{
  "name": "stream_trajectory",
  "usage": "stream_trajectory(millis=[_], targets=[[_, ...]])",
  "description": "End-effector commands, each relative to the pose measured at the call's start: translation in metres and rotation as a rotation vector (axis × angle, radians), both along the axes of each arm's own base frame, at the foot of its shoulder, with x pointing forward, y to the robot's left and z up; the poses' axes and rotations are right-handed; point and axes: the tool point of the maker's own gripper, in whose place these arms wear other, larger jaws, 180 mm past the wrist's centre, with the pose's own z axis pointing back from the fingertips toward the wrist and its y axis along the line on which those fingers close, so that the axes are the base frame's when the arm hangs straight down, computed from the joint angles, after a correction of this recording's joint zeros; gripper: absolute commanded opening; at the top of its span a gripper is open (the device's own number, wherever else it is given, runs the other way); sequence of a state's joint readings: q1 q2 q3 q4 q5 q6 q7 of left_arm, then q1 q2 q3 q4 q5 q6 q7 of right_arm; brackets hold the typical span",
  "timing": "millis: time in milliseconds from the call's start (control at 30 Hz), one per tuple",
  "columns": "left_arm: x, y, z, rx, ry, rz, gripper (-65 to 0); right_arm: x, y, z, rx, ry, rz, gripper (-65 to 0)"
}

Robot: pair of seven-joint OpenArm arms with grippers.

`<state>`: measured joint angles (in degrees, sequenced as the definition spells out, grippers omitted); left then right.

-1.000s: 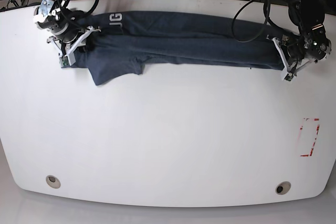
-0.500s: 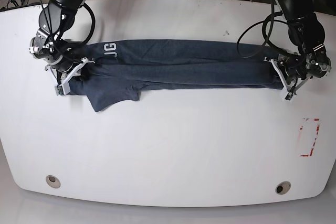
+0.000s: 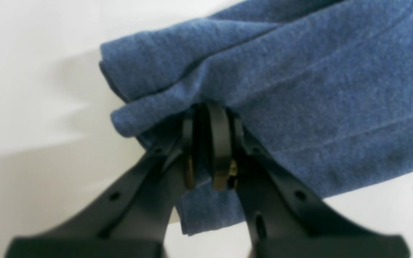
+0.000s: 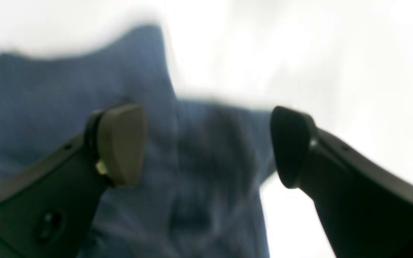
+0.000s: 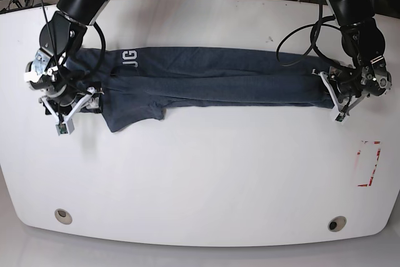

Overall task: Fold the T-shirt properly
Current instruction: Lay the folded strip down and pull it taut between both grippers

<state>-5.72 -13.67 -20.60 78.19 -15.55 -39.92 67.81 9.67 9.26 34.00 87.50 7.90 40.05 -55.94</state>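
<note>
Stretching across the upper table [image 5: 200, 173], the T-shirt [image 5: 212, 85] lies folded; your left gripper [image 5: 338, 100] pinches its right end, right gripper [image 5: 70, 112] jaws spread wide.

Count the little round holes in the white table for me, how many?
2: one hole near the front edge on the base view's left, one hole near the front right. The T-shirt may hide others.

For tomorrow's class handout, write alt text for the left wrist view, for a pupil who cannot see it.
Two black gripper fingers are pinched shut on a bunched fold of a blue heathered T-shirt. The cloth lies in layered folds across a white table, filling the upper right of the picture.
</note>
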Motion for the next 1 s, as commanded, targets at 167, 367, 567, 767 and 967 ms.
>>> stream_trajectory(millis=[167,367,567,767,967], targets=[[-0.026,0.002,-0.019,0.043,0.126,-0.013,-60.6,0.049,0.029,0.011,0.057,-0.051,0.089,-12.8],[-0.026,0.002,-0.019,0.043,0.126,-0.014,-60.6,0.06,0.04,-0.003,0.119,-0.034,0.099,-12.8],[-0.026,0.002,-0.019,0.043,0.126,-0.014,-60.6,0.066,0.046,-0.011,0.172,-0.056,0.09,-13.0],[-0.027,0.002,-0.019,0.043,0.127,-0.014,-60.6,0.062,0.05,-0.027,0.209,-0.029,0.083,-13.2],[-0.026,0.002,-0.019,0.043,0.126,-0.014,-60.6,0.062,0.051,-0.028,0.217,-0.036,0.08,-17.4]])
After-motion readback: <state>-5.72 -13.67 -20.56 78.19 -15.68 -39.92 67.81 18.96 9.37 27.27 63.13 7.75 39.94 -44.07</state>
